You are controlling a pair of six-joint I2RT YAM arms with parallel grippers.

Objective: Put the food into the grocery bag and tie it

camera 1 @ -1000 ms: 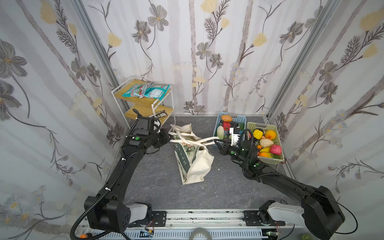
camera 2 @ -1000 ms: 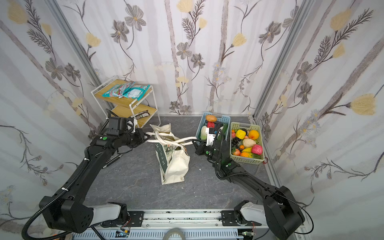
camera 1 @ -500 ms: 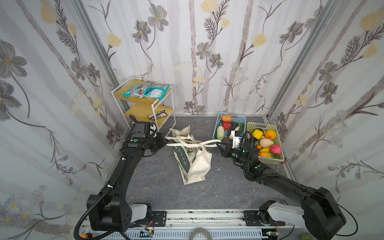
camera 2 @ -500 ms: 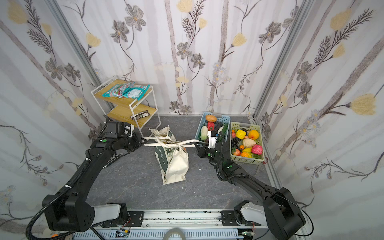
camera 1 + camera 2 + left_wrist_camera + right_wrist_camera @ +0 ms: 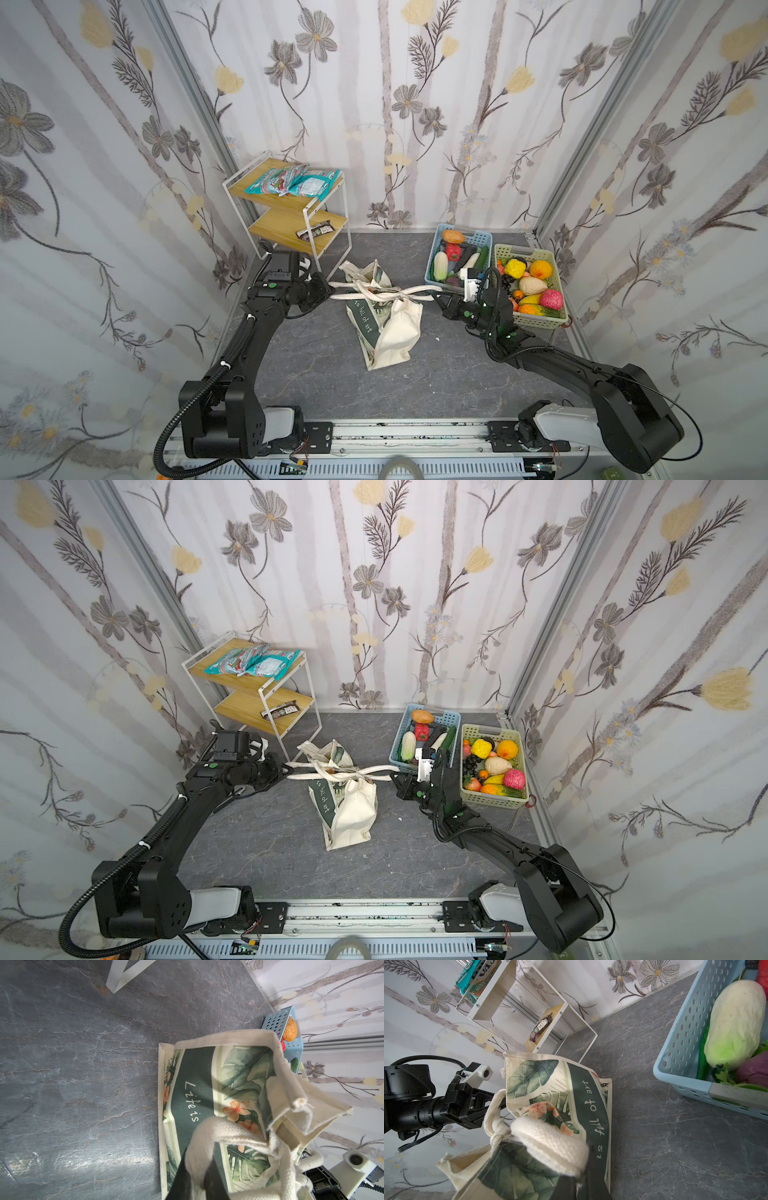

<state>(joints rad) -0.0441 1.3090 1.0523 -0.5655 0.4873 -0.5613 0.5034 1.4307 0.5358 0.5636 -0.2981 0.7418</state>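
Aluminium rail at six o'clock carries two black arm bases, and the two arms reach inward over the grey slate-look tabletop [image 5: 436, 374]. At the centre stands the one grocery bag [image 5: 390, 332], cream canvas with a dark green script band, leaning and creased. Its two strap handles [image 5: 419, 288] cross in a single knot [image 5: 400, 294] above its pinched mouth. The left gripper [image 5: 329, 289], at nine o'clock of the bag, is clamped on the strap loop on its side. The right gripper [image 5: 435, 296], at three o'clock, is closed tight on the opposite loop, and the straps run taut between them. The bag looks light, so an uneven pull would likely tip or drag it. A plain single crossing may also slacken once either loop is let go, and a strap could slide off the narrow fingers. The right arm sits close to the baskets and might nudge them. At two o'clock are two baskets: one blue basket [image 5: 478, 237] with roughly half a dozen vegetables, and one pale green basket [image 5: 540, 324] heaped too thickly to count. Whether any food is inside the bag cannot be seen. At eleven o'clock stands one white two-tier rack [image 5: 286, 224], with overlapping teal snack packets [image 5: 291, 183], three or four, on the upper tier. One dark bar [image 5: 314, 230] lies on the lower tier.
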